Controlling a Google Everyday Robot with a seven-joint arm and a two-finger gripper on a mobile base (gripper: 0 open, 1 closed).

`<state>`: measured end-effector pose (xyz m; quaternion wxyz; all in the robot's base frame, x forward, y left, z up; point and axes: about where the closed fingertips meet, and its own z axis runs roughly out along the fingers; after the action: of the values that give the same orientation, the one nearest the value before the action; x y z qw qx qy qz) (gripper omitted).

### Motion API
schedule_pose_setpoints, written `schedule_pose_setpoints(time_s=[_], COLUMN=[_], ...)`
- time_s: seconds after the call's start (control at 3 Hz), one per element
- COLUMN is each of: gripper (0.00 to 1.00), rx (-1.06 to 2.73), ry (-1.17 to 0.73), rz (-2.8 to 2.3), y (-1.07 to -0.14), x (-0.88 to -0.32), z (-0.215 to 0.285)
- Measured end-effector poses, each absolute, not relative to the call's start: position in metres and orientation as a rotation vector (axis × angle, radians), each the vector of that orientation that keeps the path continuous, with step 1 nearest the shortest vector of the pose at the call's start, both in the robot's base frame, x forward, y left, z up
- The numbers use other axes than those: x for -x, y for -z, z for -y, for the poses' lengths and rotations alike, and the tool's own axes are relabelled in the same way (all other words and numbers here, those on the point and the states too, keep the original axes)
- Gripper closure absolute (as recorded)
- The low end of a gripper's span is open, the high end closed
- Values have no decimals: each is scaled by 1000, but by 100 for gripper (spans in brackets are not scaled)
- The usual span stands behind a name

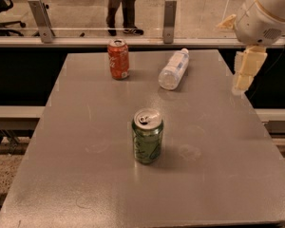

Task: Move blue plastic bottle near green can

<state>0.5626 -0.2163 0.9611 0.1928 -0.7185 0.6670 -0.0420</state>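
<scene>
The blue plastic bottle (174, 69) is clear with a white cap and lies on its side near the far edge of the grey table (85, 175), cap pointing away. The green can (147, 136) stands upright in the middle of the table, well in front of the bottle. My gripper (242, 82) hangs at the right edge of the table, to the right of the bottle and apart from it, holding nothing. The white arm housing (268, 11) is above it.
An orange-red can (118, 59) stands upright at the far left of the table, left of the bottle. A glass railing with metal posts (169, 14) runs behind the table. A person (123, 6) stands beyond it.
</scene>
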Motion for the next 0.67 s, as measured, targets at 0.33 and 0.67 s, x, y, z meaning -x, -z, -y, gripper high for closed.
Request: schedule_pose_setpoints(time_s=[0.33, 0.67], gripper=[0, 0], rx=[2136, 2263], ry=[140, 169], rz=[-1774, -1643], y=[-948, -938], x=[-596, -621], z=[209, 200])
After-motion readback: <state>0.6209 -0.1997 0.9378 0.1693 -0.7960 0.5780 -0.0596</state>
